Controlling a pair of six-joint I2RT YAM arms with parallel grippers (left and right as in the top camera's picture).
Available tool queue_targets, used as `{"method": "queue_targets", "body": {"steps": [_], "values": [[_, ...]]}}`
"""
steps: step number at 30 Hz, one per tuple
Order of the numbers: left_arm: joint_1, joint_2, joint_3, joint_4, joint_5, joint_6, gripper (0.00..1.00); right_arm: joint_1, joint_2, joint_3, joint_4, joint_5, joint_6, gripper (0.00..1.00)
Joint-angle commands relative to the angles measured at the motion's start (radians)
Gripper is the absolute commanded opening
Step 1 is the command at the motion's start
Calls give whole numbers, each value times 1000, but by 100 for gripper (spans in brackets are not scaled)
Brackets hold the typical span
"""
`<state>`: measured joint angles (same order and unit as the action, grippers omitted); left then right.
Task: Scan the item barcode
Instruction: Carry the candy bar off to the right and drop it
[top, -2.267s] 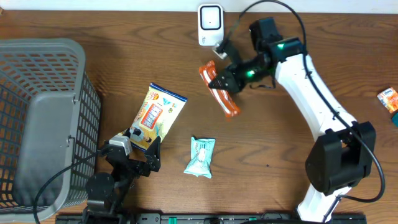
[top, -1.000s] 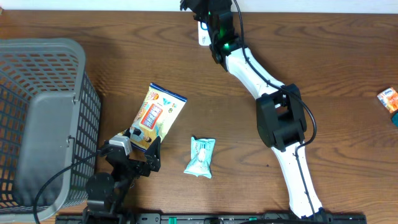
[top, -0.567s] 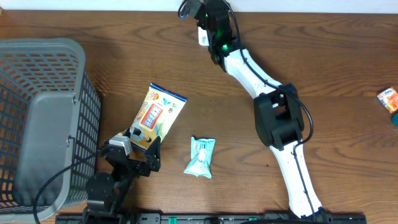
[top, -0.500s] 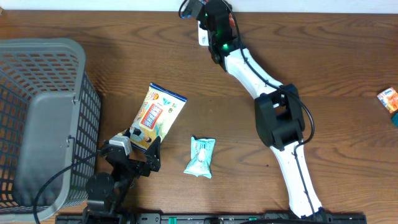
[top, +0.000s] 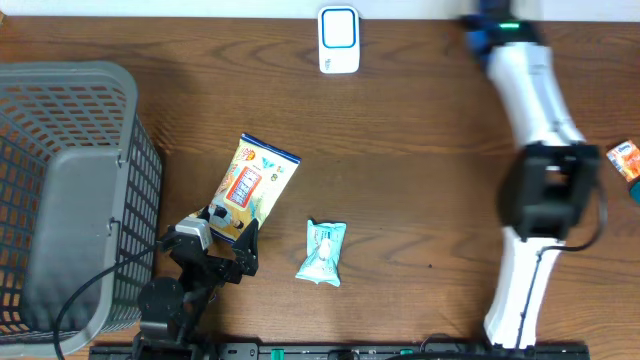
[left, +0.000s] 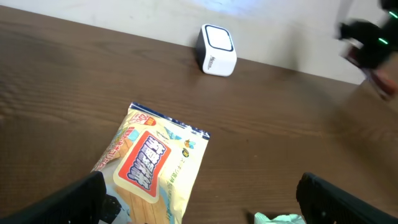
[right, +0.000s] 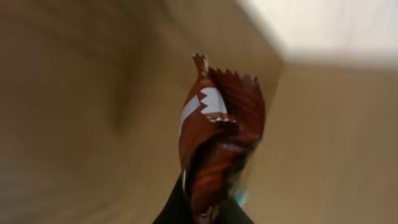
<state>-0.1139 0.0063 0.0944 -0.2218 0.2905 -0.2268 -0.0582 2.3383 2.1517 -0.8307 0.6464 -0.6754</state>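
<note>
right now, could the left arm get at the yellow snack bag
Probably yes: the left gripper is open, and the yellow snack bag lies flat on the table right in front of it, with nothing in the way.

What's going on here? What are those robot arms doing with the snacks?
The robot is scanning snack barcodes. The right gripper has its jaws shut on a reddish-brown wrapper, over at the far side of the table, to the right of the white scanner. The left gripper sits low with its jaws wide open, and a yellow bag lies flat just in front of it. A teal packet lies nearby, with nothing touching it.
</note>
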Motion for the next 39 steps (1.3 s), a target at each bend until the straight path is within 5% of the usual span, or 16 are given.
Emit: {"method": "queue_targets", "body": {"steps": [1,7,10,13,18,26,39], "values": [[3,-2,-15,-24,16,20,98,-153,-8,-57,-19,-122,123,1],[3,-2,-15,-24,16,20,98,-367,-8,-150,80,-263,267,5],[3,-2,-15,-24,16,20,98,-425,-8,-151,81,-365,341,44],[3,-2,-15,-24,16,20,98,-456,-19,-136,71,-430,410,99],[3,-2,-15,-24,16,20,98,-465,-98,-91,52,-549,580,99],[3,-2,-15,-24,16,20,98,-397,-377,-90,-3,-1318,749,99],[3,-2,-15,-24,16,20,98,-35,-669,-90,-145,-1356,764,99]]}}
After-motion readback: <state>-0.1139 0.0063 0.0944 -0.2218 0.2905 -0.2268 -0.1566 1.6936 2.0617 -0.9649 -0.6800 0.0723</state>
